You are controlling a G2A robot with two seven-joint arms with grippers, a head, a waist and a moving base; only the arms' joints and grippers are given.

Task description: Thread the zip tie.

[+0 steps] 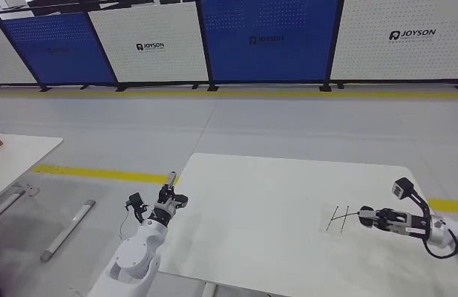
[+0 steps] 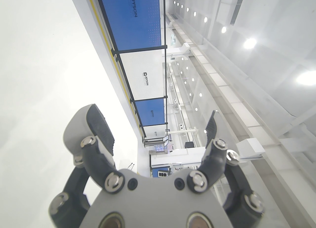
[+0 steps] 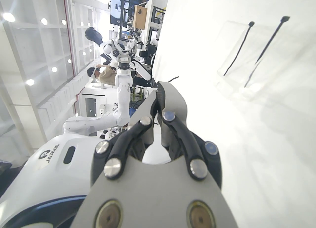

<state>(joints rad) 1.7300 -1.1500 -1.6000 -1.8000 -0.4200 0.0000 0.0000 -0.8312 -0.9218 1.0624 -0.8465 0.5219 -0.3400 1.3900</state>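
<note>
Two black zip ties (image 3: 238,47) (image 3: 271,38) lie side by side on a clear sheet (image 3: 284,73) near the right end of the white table (image 1: 266,223); from above they are short dark lines (image 1: 337,218) (image 1: 347,217). My right gripper (image 1: 360,215) (image 3: 158,90) hangs just right of them, shut on a third thin black zip tie (image 1: 352,216) whose tip (image 3: 174,78) pokes out past the fingers and reaches over the lying pair. My left gripper (image 1: 169,193) (image 2: 154,115) is at the table's left edge, open and holding nothing.
The table's broad middle is bare white surface. Another white table (image 1: 17,156) stands off to the far left across a floor gap. Blue and white panel walls (image 1: 266,41) line the back behind a yellow floor line (image 1: 102,173).
</note>
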